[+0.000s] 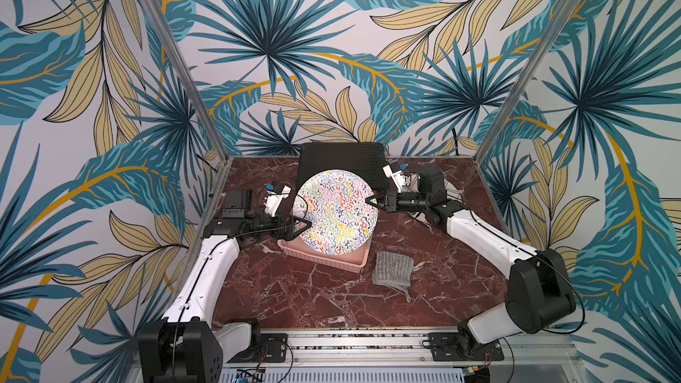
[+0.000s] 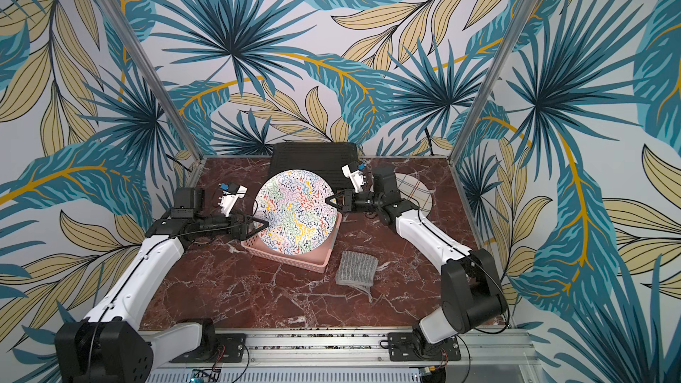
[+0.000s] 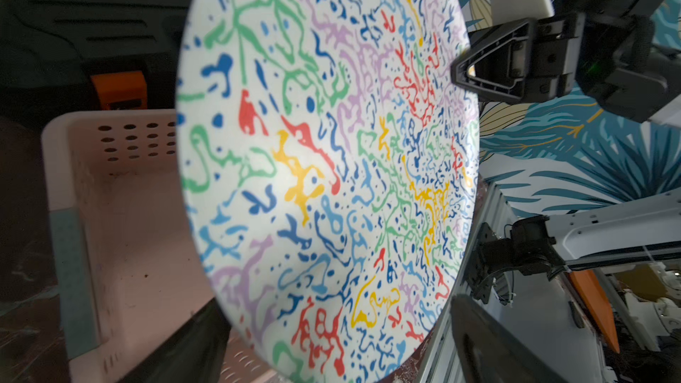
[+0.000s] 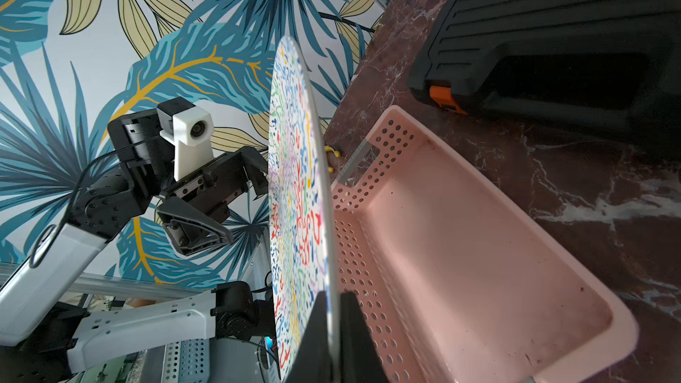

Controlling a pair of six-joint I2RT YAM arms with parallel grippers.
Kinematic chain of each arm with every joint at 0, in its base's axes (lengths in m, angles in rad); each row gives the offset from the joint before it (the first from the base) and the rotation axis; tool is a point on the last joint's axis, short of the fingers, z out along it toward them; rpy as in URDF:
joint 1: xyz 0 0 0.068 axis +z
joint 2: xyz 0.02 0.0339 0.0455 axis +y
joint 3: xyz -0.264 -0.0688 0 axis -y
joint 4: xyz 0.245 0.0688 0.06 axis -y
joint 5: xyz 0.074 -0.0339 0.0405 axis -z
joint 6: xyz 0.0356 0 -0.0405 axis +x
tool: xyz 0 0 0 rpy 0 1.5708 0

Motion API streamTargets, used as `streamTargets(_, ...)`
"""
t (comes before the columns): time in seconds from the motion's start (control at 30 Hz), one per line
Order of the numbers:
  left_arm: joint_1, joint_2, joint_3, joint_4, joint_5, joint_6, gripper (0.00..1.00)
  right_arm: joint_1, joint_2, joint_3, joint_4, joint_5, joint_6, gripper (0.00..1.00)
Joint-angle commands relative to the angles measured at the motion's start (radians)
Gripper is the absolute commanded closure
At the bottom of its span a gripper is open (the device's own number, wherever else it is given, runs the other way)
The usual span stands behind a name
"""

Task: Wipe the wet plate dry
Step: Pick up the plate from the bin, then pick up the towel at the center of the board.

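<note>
plate [image 1: 337,211]: upright over basket [image 1: 324,261], likely for draining.
right claw [image 1: 368,200]: pinches three-o'clock rim.
left claw [image 1: 304,226]: gaping, empty, at eight o'clock.

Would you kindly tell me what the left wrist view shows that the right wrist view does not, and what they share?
Only the left wrist view shows the plate with its patterned face almost full on, and the right gripper from outside, shut on the rim. Only the right wrist view shows the plate edge-on and the left gripper, jaws open, at the opposite edge. Both show the pink basket and the black case.
</note>
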Motion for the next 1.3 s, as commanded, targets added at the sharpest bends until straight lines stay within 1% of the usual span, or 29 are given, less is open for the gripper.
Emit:
streamTargets(0.0,0.006,0.008,0.027,0.058,0.123,-0.047,0.1,-0.004,-0.015,-0.013,0.136,-0.093,0.04,1.0)
streamTargets(0.13,0.006,0.02,0.031,0.061,0.14,-0.051,0.22,-0.003,0.0,-0.015,0.164,-0.108,0.05,1.0)
streamTargets(0.2,0.004,0.023,0.034,0.064,0.153,-0.058,0.3,-0.004,0.013,-0.013,0.162,-0.111,0.046,1.0)
streamTargets(0.27,0.004,0.021,0.035,0.073,0.165,-0.073,0.41,-0.004,0.026,-0.011,0.149,-0.111,0.038,1.0)
streamTargets(0.37,0.003,0.014,0.034,0.089,0.169,-0.098,0.64,-0.004,0.038,-0.004,0.102,-0.089,0.009,1.0)
streamTargets(0.43,0.003,0.008,0.034,0.092,0.163,-0.105,0.8,-0.003,0.034,-0.004,0.061,-0.053,-0.017,1.0)
streamTargets(0.5,0.003,0.005,0.039,0.085,0.14,-0.104,0.98,-0.003,0.028,0.006,-0.01,0.008,-0.051,0.99)
streamTargets(0.53,0.004,0.004,0.044,0.082,0.122,-0.104,1.0,-0.002,0.025,0.015,-0.055,0.043,-0.062,0.94)
streamTargets(0.57,0.003,0.006,0.047,0.078,0.114,-0.102,1.0,-0.002,0.024,0.025,-0.091,0.08,-0.071,0.86)
streamTargets(0.63,0.004,0.008,0.052,0.078,0.105,-0.1,1.0,-0.002,0.009,0.035,-0.148,0.147,-0.067,0.83)
streamTargets(0.67,0.004,0.009,0.054,0.081,0.105,-0.102,1.0,-0.002,-0.001,0.035,-0.179,0.191,-0.065,0.79)
streamTargets(0.7,0.004,0.009,0.057,0.082,0.105,-0.103,1.0,-0.001,-0.019,0.033,-0.213,0.236,-0.067,0.7)
streamTargets(0.73,0.005,0.009,0.059,0.082,0.104,-0.101,1.0,0.001,-0.035,0.03,-0.257,0.29,-0.068,0.59)
streamTargets(0.77,0.005,0.008,0.061,0.079,0.102,-0.096,1.0,0.004,-0.06,0.02,-0.318,0.357,-0.068,0.49)
streamTargets(0.8,0.005,0.006,0.064,0.073,0.095,-0.087,1.0,0.008,-0.094,0.011,-0.373,0.436,-0.067,0.44)
streamTargets(0.83,0.006,0.005,0.067,0.067,0.088,-0.079,1.0,0.018,-0.119,0.003,-0.431,0.503,-0.067,0.41)
streamTargets(0.9,0.005,0.003,0.071,0.054,0.074,-0.056,1.0,0.049,-0.174,-0.019,-0.541,0.686,-0.053,0.37)
streamTargets(0.97,0.006,0.0,0.076,0.04,0.07,-0.033,1.0,0.097,-0.212,-0.044,-0.67,0.866,-0.006,0.37)
streamTargets(1.0,0.005,-0.004,0.077,0.034,0.066,-0.023,1.0,0.142,-0.226,-0.063,-0.726,0.947,0.023,0.37)
streamTargets(1.1,0.005,-0.008,0.076,0.03,0.06,-0.011,1.0,0.253,-0.239,-0.107,-0.817,1.088,0.11,0.37)
streamTargets(1.17,0.006,-0.009,0.073,0.034,0.06,-0.009,1.0,0.332,-0.238,-0.135,-0.853,1.149,0.172,0.37)
streamTargets(1.27,0.006,-0.009,0.071,0.032,0.059,-0.006,1.0,0.412,-0.22,-0.174,-0.858,1.227,0.232,0.37)
